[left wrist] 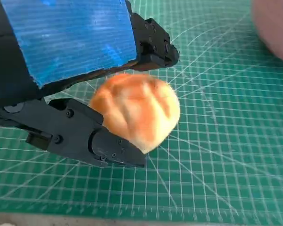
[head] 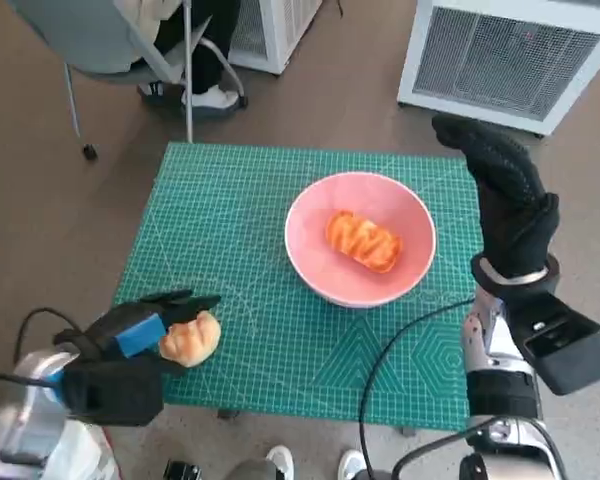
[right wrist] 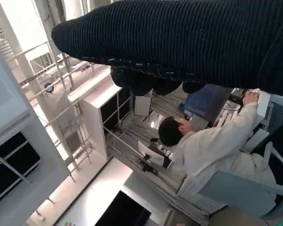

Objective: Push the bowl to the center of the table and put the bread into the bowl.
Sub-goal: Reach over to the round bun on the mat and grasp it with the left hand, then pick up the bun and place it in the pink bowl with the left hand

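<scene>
A pink bowl point(head: 315, 205) stands on the green cutting mat point(head: 230, 220), a little right of its middle, with an orange striped bread point(head: 363, 240) lying inside. At the mat's front left, my left hand point(head: 120, 350) holds a pale golden bread roll point(head: 190, 338) between its fingers. The left wrist view shows that roll point(left wrist: 137, 110) pinched by the black fingers point(left wrist: 104, 141) just over the mat, slightly blurred, with the bowl's edge point(left wrist: 278, 28) at the far corner. My right hand point(head: 505, 190) hovers beside the bowl at the mat's right edge, fingers straight, holding nothing.
A chair with a seated person's legs point(head: 195, 50) is beyond the table's far left corner. White grilled units point(head: 510, 55) stand on the floor behind. A black cable point(head: 400, 340) crosses the mat's front right. A seated person point(right wrist: 212, 146) appears in the right wrist view.
</scene>
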### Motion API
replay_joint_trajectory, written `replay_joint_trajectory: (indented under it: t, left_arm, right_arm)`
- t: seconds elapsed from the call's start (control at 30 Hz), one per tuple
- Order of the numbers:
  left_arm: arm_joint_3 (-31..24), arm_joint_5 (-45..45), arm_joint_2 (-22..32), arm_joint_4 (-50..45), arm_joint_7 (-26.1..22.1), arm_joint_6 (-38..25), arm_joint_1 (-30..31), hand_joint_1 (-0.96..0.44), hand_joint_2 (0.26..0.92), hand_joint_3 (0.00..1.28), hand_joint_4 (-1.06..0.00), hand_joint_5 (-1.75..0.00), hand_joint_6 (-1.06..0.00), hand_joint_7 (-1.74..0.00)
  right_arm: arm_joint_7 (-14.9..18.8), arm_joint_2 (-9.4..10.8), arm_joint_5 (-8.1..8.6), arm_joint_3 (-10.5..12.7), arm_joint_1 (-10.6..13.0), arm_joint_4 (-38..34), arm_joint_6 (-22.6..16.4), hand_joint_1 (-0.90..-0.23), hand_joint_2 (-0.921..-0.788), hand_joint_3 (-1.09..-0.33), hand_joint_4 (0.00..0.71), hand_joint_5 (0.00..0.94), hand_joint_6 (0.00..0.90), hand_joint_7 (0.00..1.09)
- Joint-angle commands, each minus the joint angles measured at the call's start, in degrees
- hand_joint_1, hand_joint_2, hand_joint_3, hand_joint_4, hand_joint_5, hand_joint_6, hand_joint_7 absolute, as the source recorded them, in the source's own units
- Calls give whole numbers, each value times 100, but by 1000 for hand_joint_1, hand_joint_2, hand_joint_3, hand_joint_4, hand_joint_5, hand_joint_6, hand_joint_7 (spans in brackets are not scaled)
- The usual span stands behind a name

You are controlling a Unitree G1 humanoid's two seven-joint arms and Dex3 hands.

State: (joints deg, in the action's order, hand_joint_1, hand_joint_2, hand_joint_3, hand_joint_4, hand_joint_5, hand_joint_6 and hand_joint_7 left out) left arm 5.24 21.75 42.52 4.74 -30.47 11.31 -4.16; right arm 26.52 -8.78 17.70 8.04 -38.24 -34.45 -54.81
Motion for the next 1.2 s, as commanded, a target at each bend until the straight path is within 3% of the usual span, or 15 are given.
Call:
replay_joint_trajectory:
  t: [0.03,0.23,0.27,0.3,0.4,0.47,0.63,0.87,1.2]
  left_arm:
    - [129,177,-172,588,464,257,-213,-127,867,16,-507,-41,-503,-42]
    - [131,246,-265,1053,1067,707,-286,-13,912,38,-748,-102,-688,-89]
    - [127,247,-265,1071,1132,762,-289,-8,915,79,-699,-542,-629,-480]
    - [108,234,-253,1028,1183,817,-288,-5,917,117,-655,-838,-578,-743]
    - [7,123,-198,830,1280,962,-287,-1,919,127,-596,-1200,-604,-975]
    - [-109,-11,-174,669,1313,1067,-289,1,920,116,-582,-1273,-639,-1017]
    - [-400,-461,-253,276,1296,1272,-442,2,920,99,-570,-1324,-680,-1052]
    - [-572,-766,-465,-146,1396,1457,-1003,3,920,54,-622,-1266,-729,-1029]
    - [-273,-595,-1242,-289,1624,1204,-2514,2,920,42,-637,-1225,-735,-1050]
  right_arm:
    - [54,-20,-17,6,39,-78,59,-613,-921,-808,388,0,312,192]
    - [34,-25,-44,4,75,-33,48,-615,-921,-807,388,1,312,193]
    - [31,-26,-46,4,81,-22,50,-615,-921,-807,388,0,312,193]
    - [30,-29,-45,6,88,-16,50,-615,-921,-808,388,0,312,193]
    - [30,-41,-36,15,95,-5,61,-616,-921,-807,388,0,312,192]
    - [27,-50,-37,21,92,-1,69,-616,-921,-807,388,0,312,192]
    - [27,-66,-41,31,85,-4,81,-616,-921,-805,388,0,312,192]
    - [32,-69,-49,39,51,-44,82,-615,-921,-805,388,0,312,190]
    - [7,-37,-90,24,-25,-101,89,-612,-921,-808,388,0,312,189]
